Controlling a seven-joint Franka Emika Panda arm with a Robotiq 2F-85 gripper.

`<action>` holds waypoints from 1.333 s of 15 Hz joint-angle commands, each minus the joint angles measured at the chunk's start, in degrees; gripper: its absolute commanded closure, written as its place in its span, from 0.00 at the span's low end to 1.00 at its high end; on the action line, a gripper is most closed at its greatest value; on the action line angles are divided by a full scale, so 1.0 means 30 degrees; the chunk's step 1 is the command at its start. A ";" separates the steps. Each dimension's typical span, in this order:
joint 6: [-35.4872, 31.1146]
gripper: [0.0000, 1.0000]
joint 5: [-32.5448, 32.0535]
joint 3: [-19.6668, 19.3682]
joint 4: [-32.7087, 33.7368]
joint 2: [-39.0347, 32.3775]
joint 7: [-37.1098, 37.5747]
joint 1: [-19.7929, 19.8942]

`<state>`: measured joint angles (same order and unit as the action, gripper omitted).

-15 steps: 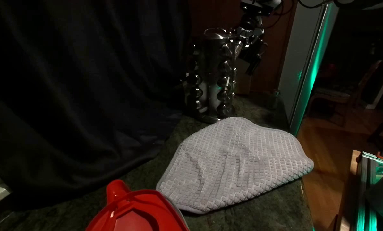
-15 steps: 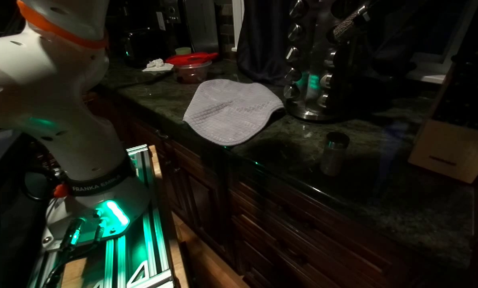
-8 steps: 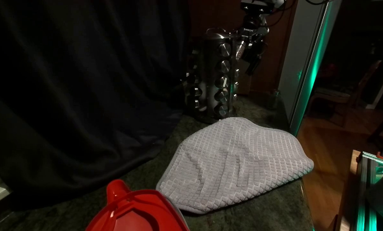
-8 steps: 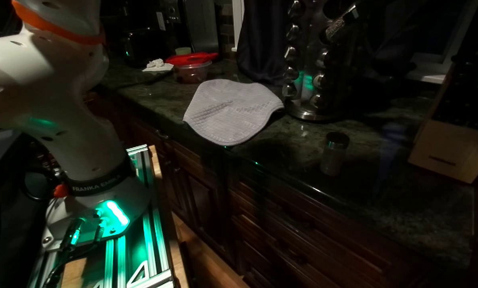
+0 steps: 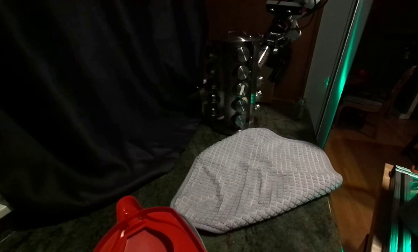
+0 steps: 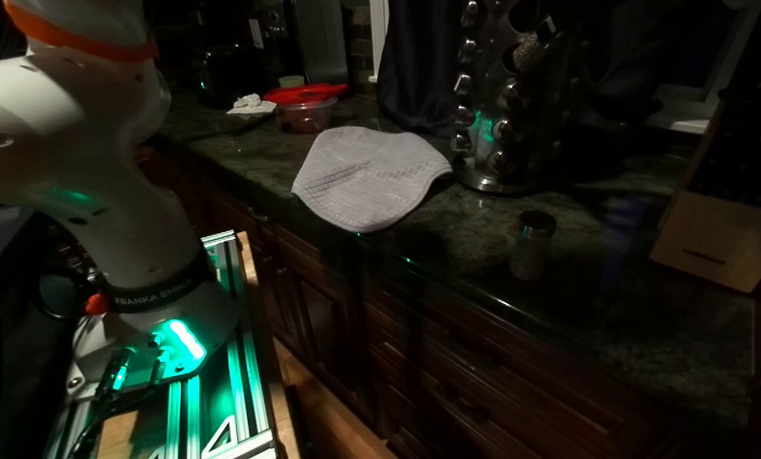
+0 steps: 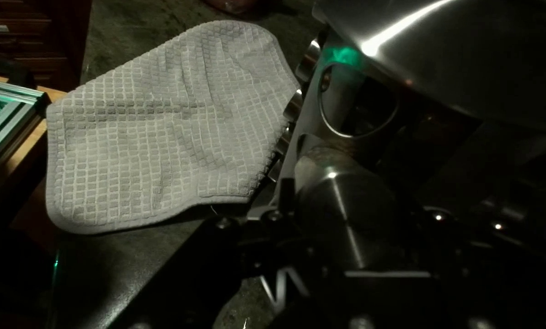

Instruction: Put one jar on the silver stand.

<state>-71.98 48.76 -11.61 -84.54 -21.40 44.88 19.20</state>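
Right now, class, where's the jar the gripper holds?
In an exterior view, the jar slants at the upper right of the silver stand; whether it's inserted is unclear.

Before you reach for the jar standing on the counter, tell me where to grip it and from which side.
I'd take the standing jar by its lid, coming straight down with a jaw on either side. It stands upright and looks round, lid uppermost, apart from the wooden block. The gripper must first let go of the held jar.

Both exterior views share the silver stand (image 5: pixel 229 84); the wrist view looks down close beside it.
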 commanded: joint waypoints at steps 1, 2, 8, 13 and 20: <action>-0.2009 0.76 0.0137 -0.0664 -0.2889 0.2240 -0.0261 -0.0663; -0.2373 0.76 -0.0053 -0.0747 -0.3287 0.2584 -0.0415 -0.0728; -0.2258 0.76 -0.1980 -0.1169 -0.4324 0.3534 -0.2174 -0.0664; -0.2329 0.76 -0.1833 -0.1387 -0.4786 0.3491 -0.3519 -0.0503; -0.1344 0.76 0.0744 -0.1872 -0.5906 0.3348 -0.5307 0.0230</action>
<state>-77.68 47.01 -16.31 -99.45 -12.39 31.83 18.81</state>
